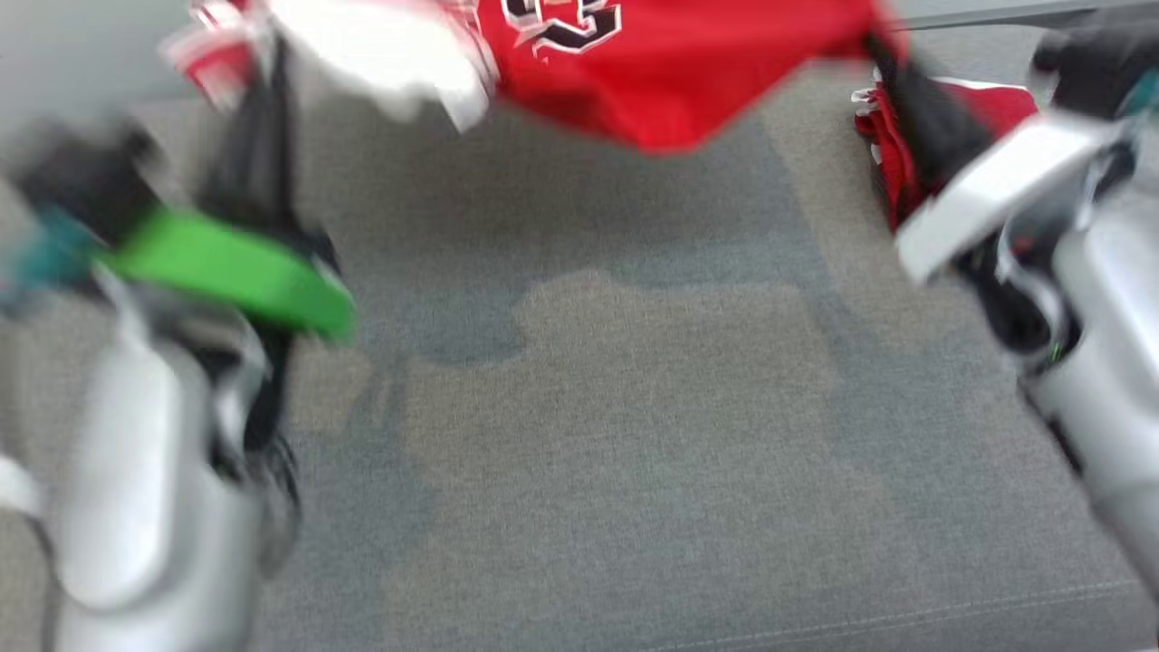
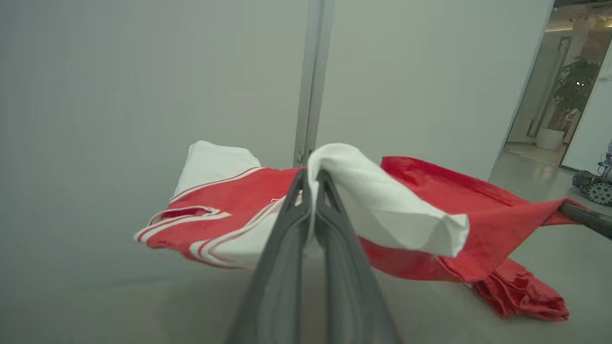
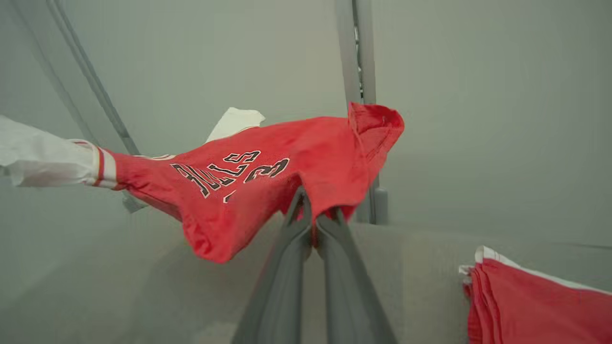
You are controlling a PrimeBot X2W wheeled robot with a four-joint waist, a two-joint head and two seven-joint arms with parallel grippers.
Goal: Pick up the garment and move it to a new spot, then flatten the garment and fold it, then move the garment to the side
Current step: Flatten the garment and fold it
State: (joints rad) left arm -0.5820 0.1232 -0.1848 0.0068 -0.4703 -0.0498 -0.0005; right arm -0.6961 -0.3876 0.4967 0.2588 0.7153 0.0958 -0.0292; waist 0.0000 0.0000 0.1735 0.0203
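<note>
A red jersey with white sleeves and black lettering hangs stretched in the air above the grey fabric surface, held between both grippers. My left gripper is shut on its white-sleeved end. The left wrist view shows the closed fingers pinching white cloth of the jersey. My right gripper is shut on the red end. Its fingers clamp a red fold of the jersey in the right wrist view. The head view is blurred by motion.
A second red garment with white trim lies bunched on the surface at the right, close under my right arm. A pale wall with a metal post stands behind. An open doorway with a potted plant lies beyond.
</note>
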